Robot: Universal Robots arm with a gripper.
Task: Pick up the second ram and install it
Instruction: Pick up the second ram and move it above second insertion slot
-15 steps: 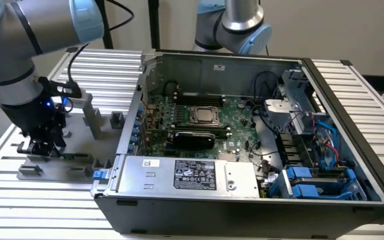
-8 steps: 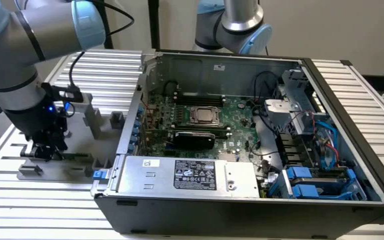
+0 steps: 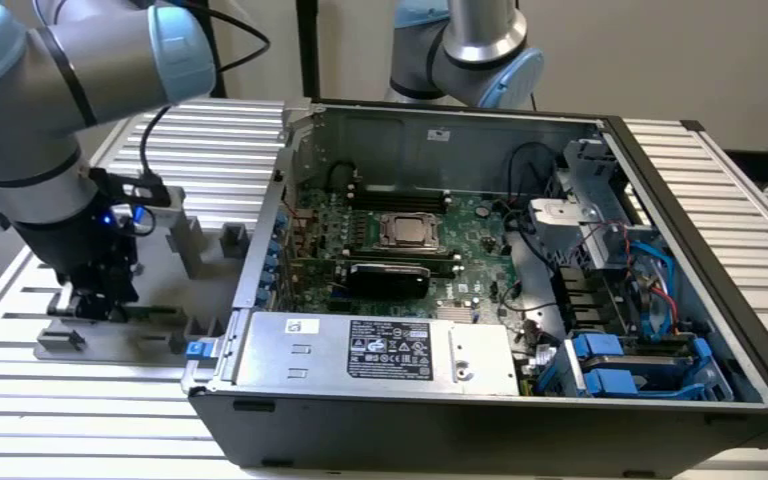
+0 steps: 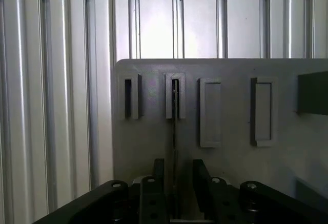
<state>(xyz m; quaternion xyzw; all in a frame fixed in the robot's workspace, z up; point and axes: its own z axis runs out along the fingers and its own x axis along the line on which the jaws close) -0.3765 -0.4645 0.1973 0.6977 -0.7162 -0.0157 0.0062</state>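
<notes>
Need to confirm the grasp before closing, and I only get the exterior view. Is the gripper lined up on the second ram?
Observer: Yes. In the wrist view the second ram stands edge-on between the fingers of the gripper.
Operator: Touching it?
Observer: No, a gap shows on each side; the jaws stand open.
Operator: How is it seated?
Observer: Its far end sits in a slotted post of the grey fixture tray.

Matt plastic tray [image 4: 236,111], ribbed alu table [image 4: 51,80]
</notes>
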